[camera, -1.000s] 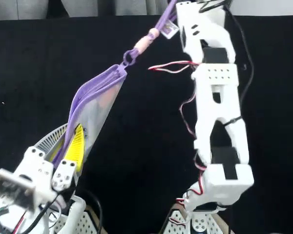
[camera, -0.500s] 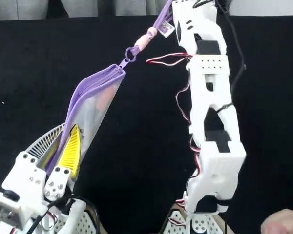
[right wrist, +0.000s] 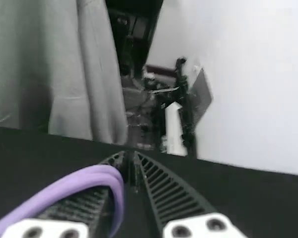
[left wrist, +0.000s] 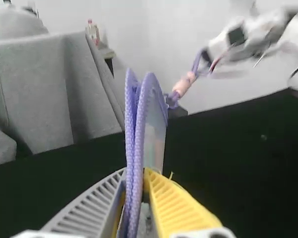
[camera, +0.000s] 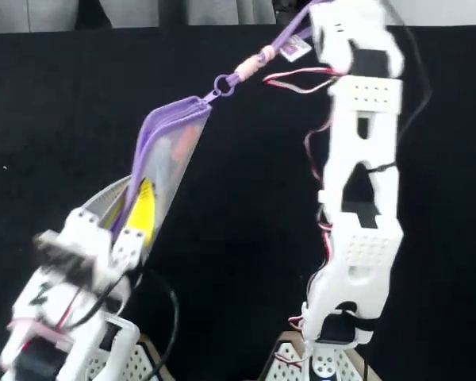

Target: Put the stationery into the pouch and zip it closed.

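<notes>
Left gripper pinched tight, fingers angled upward. Right arm fully stretched; right gripper (likewise clamped) slightly below the left.

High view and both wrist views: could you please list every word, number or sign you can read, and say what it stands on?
No text can be read in any of these views.
Small tag on the strap of the pouch: any print is too small and blurred to read.
</notes>
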`<state>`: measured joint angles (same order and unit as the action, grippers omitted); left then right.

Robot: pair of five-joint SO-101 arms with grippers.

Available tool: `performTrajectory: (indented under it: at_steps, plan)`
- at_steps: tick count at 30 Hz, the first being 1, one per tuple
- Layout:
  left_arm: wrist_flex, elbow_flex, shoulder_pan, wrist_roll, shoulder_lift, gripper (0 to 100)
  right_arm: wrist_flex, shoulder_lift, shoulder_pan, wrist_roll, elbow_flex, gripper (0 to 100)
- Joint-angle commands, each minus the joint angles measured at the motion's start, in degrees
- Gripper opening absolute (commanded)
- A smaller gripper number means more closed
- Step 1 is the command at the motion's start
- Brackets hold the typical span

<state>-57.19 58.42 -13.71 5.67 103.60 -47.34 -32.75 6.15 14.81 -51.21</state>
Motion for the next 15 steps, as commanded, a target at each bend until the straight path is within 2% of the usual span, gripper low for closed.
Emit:
performTrajectory:
  at_steps: [1,6,8,12,15]
  plan:
    - [13.10,13.23,0.48,0.79,0.79,3,-4.75,1.63,0.62,7.38,-6.81,1.5]
    - [19.16,20.62,2.68,0.35,0.70,4,-4.75,-1.89,-2.29,13.71,-6.81,1.5]
    - [18.81,20.79,3.91,0.09,0.70,11,-4.57,-3.74,-3.43,14.68,-7.52,1.5]
    - [18.11,19.65,5.85,-8.97,0.79,31,-5.01,-7.16,-5.10,14.68,-10.68,1.4]
    - [18.11,17.01,8.22,-13.27,0.79,31,-5.01,-9.19,-5.45,14.51,-12.35,1.4]
